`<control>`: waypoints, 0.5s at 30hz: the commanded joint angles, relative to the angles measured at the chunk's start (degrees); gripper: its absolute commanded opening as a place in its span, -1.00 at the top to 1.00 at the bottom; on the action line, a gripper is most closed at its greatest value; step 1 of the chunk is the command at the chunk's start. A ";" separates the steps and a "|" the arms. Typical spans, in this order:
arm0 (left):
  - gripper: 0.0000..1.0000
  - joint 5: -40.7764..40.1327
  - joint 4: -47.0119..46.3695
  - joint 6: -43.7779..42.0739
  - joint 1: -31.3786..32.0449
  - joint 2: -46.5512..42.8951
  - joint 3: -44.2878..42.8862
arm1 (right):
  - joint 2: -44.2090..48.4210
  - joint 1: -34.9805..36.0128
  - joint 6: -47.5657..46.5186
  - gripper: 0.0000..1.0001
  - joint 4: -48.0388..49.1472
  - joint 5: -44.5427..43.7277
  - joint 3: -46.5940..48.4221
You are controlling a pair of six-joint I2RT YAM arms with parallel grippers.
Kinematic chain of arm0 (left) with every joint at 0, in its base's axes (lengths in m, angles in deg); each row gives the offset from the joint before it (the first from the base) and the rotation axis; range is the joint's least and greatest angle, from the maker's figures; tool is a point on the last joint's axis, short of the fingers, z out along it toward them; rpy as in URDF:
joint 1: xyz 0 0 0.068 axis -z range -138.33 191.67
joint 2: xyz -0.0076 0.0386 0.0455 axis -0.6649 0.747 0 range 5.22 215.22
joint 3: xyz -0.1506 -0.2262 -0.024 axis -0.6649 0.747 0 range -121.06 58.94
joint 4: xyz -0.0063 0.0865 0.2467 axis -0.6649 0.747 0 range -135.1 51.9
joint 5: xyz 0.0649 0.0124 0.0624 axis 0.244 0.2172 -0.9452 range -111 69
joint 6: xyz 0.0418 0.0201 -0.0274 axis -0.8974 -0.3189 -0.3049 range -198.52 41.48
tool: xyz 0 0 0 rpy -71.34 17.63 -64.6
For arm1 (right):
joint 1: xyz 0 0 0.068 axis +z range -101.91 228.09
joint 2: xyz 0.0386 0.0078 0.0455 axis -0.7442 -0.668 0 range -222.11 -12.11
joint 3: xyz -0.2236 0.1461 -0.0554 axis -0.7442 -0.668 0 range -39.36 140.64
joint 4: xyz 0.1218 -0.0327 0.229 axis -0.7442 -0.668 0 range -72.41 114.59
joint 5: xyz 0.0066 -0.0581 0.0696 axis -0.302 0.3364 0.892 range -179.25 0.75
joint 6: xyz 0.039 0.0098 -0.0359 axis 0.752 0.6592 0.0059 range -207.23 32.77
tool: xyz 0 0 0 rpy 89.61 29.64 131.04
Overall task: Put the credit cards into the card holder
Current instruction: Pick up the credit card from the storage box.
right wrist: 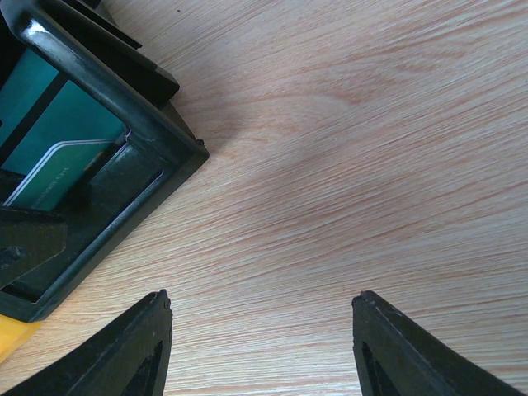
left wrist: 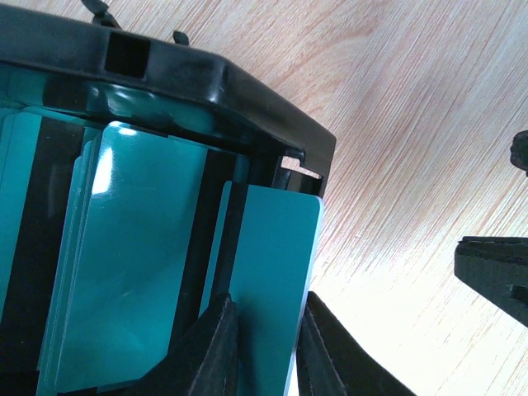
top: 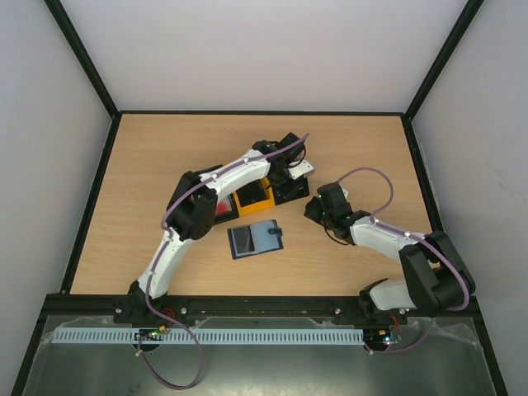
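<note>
– Progress, looking from above: how is it going?
– Barely beginning, I'd judge. The card holder (top: 256, 239) is lying open on the table (top: 157, 181), near the middle, and no card is showing in it. The left arm (top: 219, 177) is reaching past the yellow bin (top: 252, 200) into the black bin (top: 293, 191).
– And the left wrist view?
– The left gripper (left wrist: 271, 301) has its fingers apart around one teal card's lower end, not yet clamping it. More teal cards (left wrist: 132, 264) are lying in the bin, so most of the job is waiting.
– Room to lift it?
– The card's upper corner is sitting close against the bin's corner wall; whether it is clearing the rim, I cannot tell. Beyond the wall, open table is showing.
– Right wrist view?
– The right gripper (right wrist: 262, 301) is hanging with its jaws wide apart, gripping nothing, above the table just beside the black bin's corner. It is crowding that side a little.
</note>
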 commanded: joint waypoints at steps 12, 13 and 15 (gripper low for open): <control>0.47 -0.37 1.91 0.16 0.33 -3.32 -1.32 | 0.59 -0.24 0.35 -0.18 0.67 -0.89 -0.34; 0.50 -0.88 1.88 0.22 0.29 -3.32 -1.32 | 0.59 -0.24 0.39 -0.18 0.67 -0.83 -0.37; 0.63 -2.08 1.53 0.72 0.21 -3.44 -1.28 | 0.64 -0.24 0.35 -0.18 0.68 -0.82 -0.16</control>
